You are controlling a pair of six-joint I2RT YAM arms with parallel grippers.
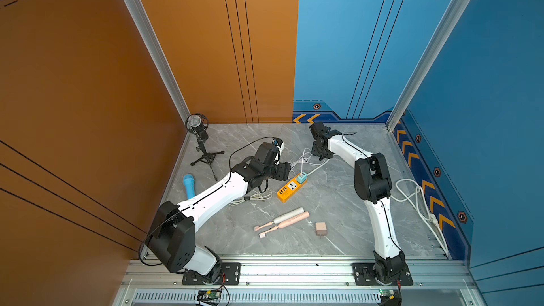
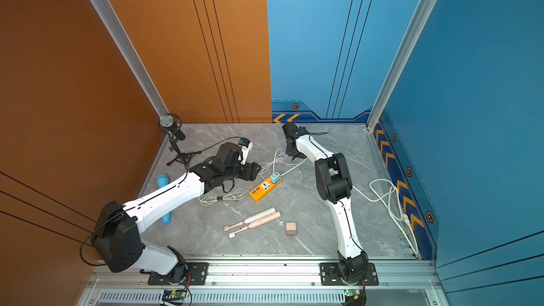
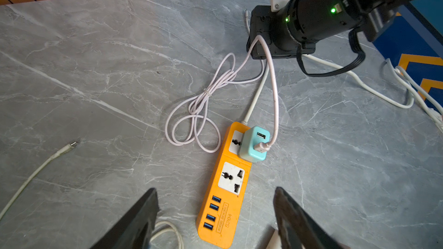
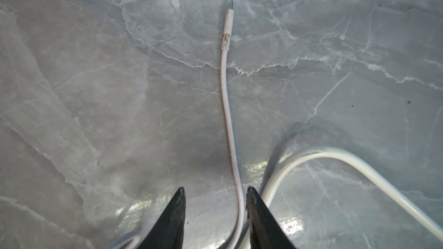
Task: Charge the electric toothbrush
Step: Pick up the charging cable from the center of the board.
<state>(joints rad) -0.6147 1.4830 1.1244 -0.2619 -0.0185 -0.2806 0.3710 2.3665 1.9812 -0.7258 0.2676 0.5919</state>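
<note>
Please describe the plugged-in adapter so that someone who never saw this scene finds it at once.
Find the orange power strip in the middle of the grey table. At its end away from the USB ports, a small adapter stands in a socket. It is teal, while the other adapter, pink, lies unplugged near the toothbrushes.

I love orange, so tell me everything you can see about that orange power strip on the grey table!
The long orange plastic power strip lies flat on the grey marble-look table. It has two white sockets, four blue USB ports in a row and the lettering S204. A small mint-green adapter is plugged into one socket, with a pale pink cable in one of its USB ports. A white cord leaves the strip's end beside the adapter.
</note>
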